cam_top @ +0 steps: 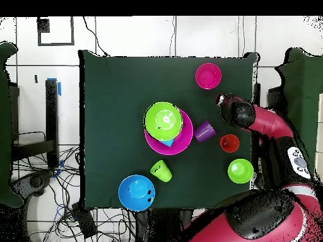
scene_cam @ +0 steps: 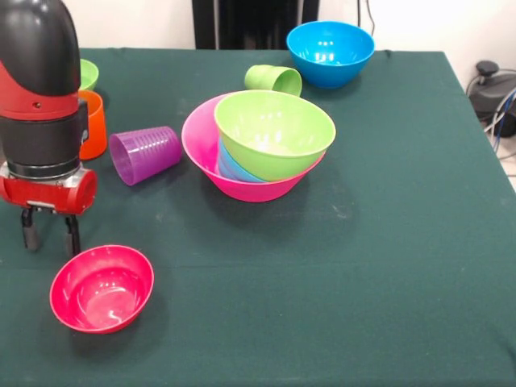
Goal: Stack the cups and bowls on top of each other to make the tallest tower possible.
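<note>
The gripper (scene_cam: 50,231) hangs with its two fingers parted, empty, touching nothing, just behind the small red bowl (scene_cam: 101,288). Well away from that bowl stands the tower (scene_cam: 256,145): the pink bowl holding a blue piece and a green bowl.

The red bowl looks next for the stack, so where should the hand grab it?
Take the red bowl by its rim, coming straight down from above. It sits upright with its mouth open, so one finger can go inside the wall and one outside. The hand hangs open just beside it.
</note>
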`<action>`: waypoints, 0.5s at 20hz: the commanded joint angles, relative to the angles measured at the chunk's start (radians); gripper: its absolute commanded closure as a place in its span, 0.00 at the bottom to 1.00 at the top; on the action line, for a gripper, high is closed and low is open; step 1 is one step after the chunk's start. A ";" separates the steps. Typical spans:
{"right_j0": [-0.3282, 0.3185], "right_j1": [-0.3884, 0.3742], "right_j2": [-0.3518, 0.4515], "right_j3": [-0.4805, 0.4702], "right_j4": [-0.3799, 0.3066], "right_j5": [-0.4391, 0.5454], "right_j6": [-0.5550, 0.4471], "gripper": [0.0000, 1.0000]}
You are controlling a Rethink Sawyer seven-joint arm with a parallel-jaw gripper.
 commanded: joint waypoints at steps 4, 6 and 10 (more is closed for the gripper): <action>0.040 -0.037 0.082 -0.029 0.031 0.204 -0.082 0.00; 0.035 -0.061 0.079 0.000 0.041 0.222 -0.073 0.00; 0.032 -0.094 0.075 0.026 0.056 0.254 -0.062 0.00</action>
